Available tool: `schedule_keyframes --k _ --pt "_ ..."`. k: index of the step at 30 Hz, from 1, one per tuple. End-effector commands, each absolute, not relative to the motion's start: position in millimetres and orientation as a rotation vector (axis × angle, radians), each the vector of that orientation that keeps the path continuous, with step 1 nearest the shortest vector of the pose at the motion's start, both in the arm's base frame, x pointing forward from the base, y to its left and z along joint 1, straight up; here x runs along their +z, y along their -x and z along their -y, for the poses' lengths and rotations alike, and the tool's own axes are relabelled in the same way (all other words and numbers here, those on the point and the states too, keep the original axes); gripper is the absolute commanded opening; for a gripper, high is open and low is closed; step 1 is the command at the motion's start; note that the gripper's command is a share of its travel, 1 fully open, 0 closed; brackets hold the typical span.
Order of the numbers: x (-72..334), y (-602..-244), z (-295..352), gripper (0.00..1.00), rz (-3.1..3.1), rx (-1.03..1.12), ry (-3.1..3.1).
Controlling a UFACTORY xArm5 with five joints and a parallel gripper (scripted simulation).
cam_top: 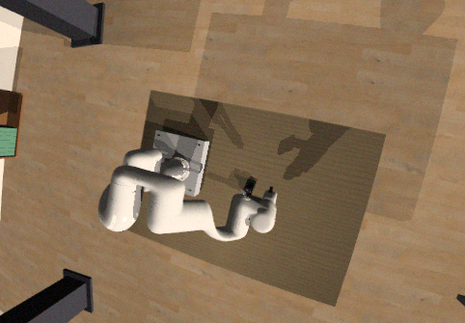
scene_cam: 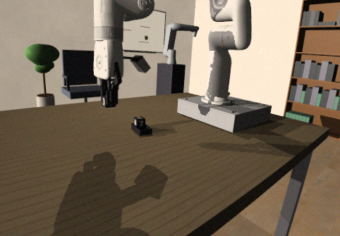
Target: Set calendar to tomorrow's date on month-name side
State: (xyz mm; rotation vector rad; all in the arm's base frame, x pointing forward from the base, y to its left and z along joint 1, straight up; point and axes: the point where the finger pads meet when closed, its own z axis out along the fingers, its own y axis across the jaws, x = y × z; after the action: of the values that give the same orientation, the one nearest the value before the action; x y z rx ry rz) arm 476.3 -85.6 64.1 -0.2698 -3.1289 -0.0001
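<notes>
The small dark calendar tray [scene_cam: 142,129] lies flat on the table, with one dark cube [scene_cam: 140,122] standing in it that shows a white 7. The tray also shows in the overhead view [cam_top: 250,186], beside the arm's wrist. My gripper [scene_cam: 109,101] hangs well above the table, to the left of the tray, pointing straight down. It is shut on the second dark cube [scene_cam: 105,100], which sits between the fingertips; its digits cannot be read. In the overhead view the wrist [cam_top: 260,210] hides the fingers and the held cube.
The arm's grey base block [scene_cam: 224,112] stands on the table to the right of the tray. The table's edge [scene_cam: 268,182] runs along the right. A bookshelf [scene_cam: 317,62] stands off the table at the far right.
</notes>
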Motion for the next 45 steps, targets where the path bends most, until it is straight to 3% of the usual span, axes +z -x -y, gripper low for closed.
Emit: schedule_keyframes --k 1,12,45 --pt "67 -478 86 0.27 3.133 0.0 0.27" --pt "68 -477 83 0.27 3.139 0.001 0.184" --pt "69 -459 46 0.27 2.943 0.002 -1.107"
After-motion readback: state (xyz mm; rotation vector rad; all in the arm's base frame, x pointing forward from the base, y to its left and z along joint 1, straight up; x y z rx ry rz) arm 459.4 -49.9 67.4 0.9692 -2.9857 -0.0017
